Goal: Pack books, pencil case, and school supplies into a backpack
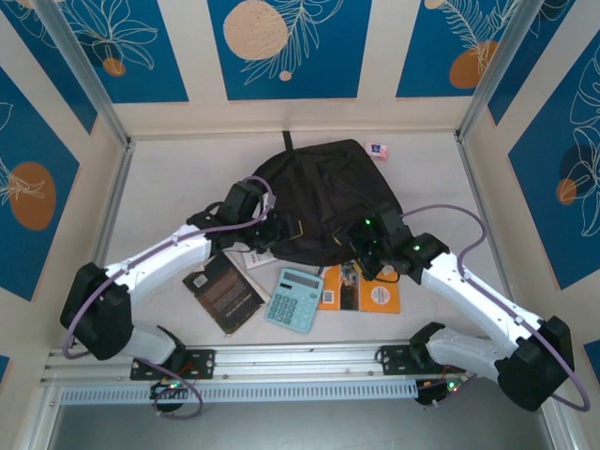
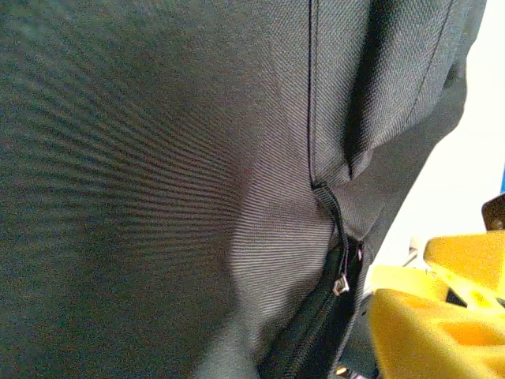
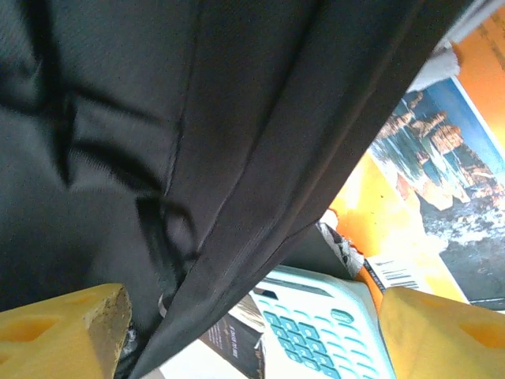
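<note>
At the backpack (image 1: 323, 187) | arms angled inward | left tool (image 1: 269, 234), right tool (image 1: 367, 255) on fabric

Cream walls (image 1: 380, 56) carry blue panels (image 1: 323, 70) with orange discs, around a pale table (image 1: 159, 187) edged by aluminium rails (image 1: 300, 354).

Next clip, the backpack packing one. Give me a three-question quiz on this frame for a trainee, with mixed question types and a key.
1. True or false: the calculator is already inside the backpack.
2. Seen from above, on which side of the calculator does the orange book lie? A. left B. right C. beyond it
3. In the right wrist view, is the right gripper open or shut?

Key:
1. False. It lies on the table in front of the backpack.
2. B.
3. Open. Its fingers stand wide apart with the backpack's edge between them.
</note>
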{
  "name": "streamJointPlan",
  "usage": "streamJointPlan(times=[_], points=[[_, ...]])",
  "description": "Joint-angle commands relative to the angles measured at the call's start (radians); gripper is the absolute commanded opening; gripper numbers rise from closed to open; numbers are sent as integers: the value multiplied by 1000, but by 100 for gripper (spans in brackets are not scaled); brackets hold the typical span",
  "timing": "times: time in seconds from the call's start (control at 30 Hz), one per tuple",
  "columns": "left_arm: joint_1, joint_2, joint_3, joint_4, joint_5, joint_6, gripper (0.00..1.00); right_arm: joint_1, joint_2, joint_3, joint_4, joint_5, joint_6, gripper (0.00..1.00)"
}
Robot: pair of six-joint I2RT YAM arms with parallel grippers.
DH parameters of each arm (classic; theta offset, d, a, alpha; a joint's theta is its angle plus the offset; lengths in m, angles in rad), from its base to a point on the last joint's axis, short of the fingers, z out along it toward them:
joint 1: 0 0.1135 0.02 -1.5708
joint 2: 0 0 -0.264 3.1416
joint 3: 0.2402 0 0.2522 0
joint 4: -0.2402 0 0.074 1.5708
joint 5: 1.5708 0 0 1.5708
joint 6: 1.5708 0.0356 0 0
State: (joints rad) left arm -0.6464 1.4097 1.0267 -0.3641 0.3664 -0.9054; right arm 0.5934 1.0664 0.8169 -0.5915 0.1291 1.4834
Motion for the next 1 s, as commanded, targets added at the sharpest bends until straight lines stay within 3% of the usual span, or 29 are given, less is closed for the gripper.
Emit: streamJointPlan(times=[0.0,0.3,0.47,0.7,0.87,0.9,0.97], points=[[-7,-77,50,-221,-89,119,97,12,25,-12,37,21,138,81],[11,-280,3,-358,-273,177,100,54,181,30,137,26,100,78],[19,-331,27,-426,-356,200,100,22,270,36,158,39,34,50],[18,-528,27,-479,-724,250,100,-8,257,73,102,166,-152,38],[19,-620,2,-464,-806,303,97,-94,212,28,127,145,-244,24],[19,-601,13,-479,-797,305,97,-111,204,15,150,120,-261,17],[18,-556,25,-495,-742,309,97,-133,192,2,174,85,-282,13]])
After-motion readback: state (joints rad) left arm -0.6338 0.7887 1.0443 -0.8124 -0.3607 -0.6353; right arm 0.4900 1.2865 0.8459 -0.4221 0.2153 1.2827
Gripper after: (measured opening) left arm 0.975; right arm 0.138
